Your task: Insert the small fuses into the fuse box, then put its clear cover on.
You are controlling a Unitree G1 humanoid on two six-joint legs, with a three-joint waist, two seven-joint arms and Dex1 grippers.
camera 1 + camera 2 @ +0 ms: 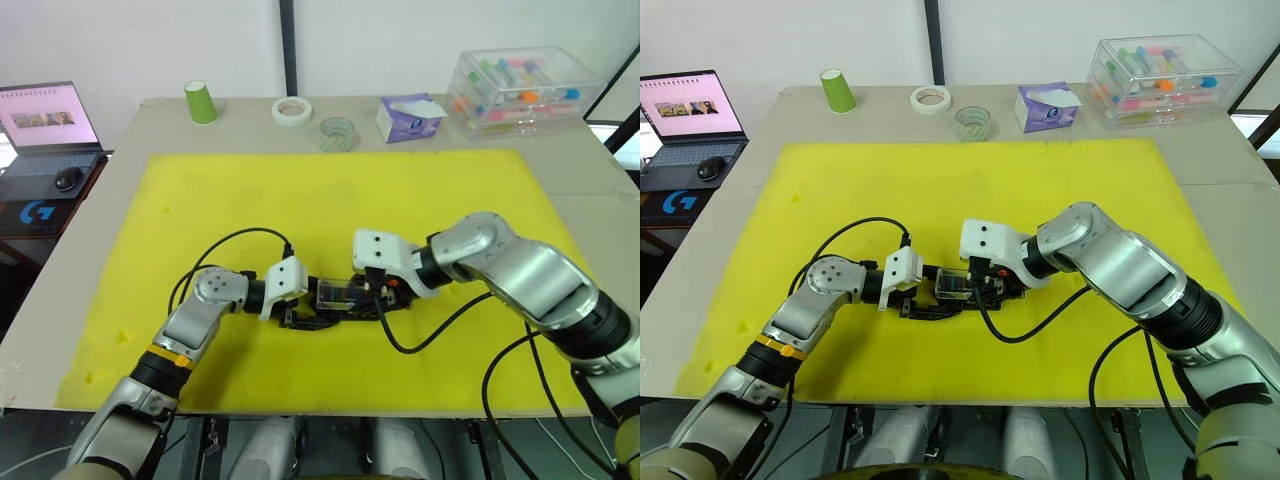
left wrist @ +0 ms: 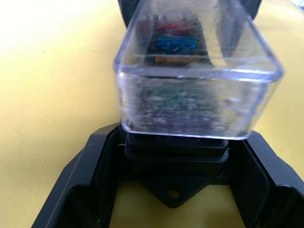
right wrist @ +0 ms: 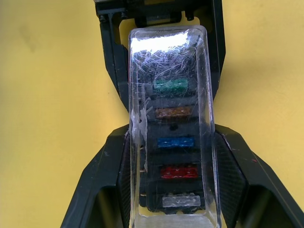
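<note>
The fuse box (image 1: 940, 303) is lying on the yellow mat (image 1: 940, 190) near the front of the worktop (image 1: 1230, 200), between the two arms, with the clear cover (image 3: 172, 128) sitting over it; the small fuses (image 3: 176, 142) are showing through the cover in a row, teal, amber, blue, red and a clear one, all seated in their slots; whether a sixth is in cannot be told.

The left gripper (image 1: 300, 305) is meeting the box at one end, its black jaws bracketing the base just under the cover, apparently steadying it; whether they are actually clamping it cannot be told. The right gripper (image 1: 985, 287) is reaching in from the opposite end, jaws spread along both long sides of the cover, near the walls, though contact cannot be told; this placement probably serves to keep the cover aligned while it is being pressed home.

Judgement: the task is looking near its end; whether the cover is fully latched cannot be read.

Writing: a stylised "G" logo is showing on the mouse pad (image 1: 40, 212) beside the laptop (image 1: 45, 125); no other legible labels.
</note>
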